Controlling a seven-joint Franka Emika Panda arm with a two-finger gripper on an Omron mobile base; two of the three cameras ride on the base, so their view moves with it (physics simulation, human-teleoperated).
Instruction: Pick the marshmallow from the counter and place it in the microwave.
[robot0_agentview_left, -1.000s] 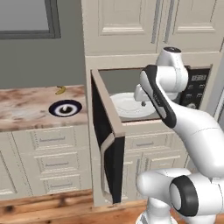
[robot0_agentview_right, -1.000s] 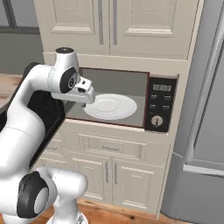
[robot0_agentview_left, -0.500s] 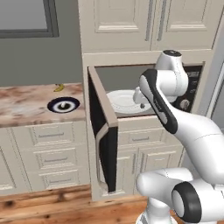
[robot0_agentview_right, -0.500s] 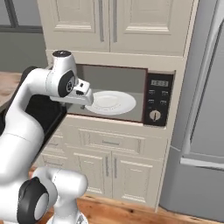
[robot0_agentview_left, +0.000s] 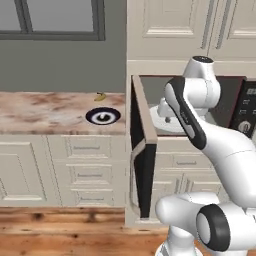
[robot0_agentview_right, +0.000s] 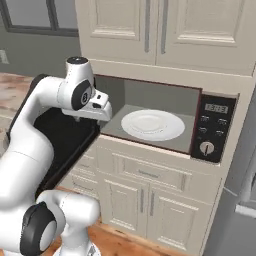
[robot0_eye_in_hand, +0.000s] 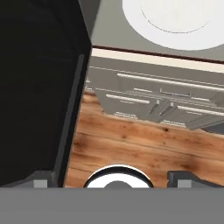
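**Left base view.** The microwave (robot0_agentview_left: 227, 95) is seen with its door (robot0_agentview_left: 142, 150) swung open to its left. The plate (robot0_agentview_left: 161, 121) inside is largely hidden behind the arm. The counter (robot0_agentview_left: 45, 112) lies left of the microwave; on it a bowl (robot0_agentview_left: 103, 116) stands near the door, and a banana (robot0_agentview_left: 100, 96) lies behind the bowl.

**Right base view.** The gripper (robot0_agentview_right: 99, 118) is held at the left front corner of the microwave's opening, above the door. Its jaws are too small here to be judged. The plate (robot0_agentview_right: 152, 124) is seen whole, and nothing can be made out on it. The button panel (robot0_agentview_right: 212, 130) occupies the microwave's right side.

**Hand view.** The fingertips (robot0_eye_in_hand: 41, 181) are set far apart at the lower corners, with nothing gripped between them. The plate is cut off by the top edge. The door fills the left side; drawer fronts (robot0_eye_in_hand: 153, 100) and a wood floor (robot0_eye_in_hand: 131, 144) lie below the microwave.

The location of the marshmallow cannot be told
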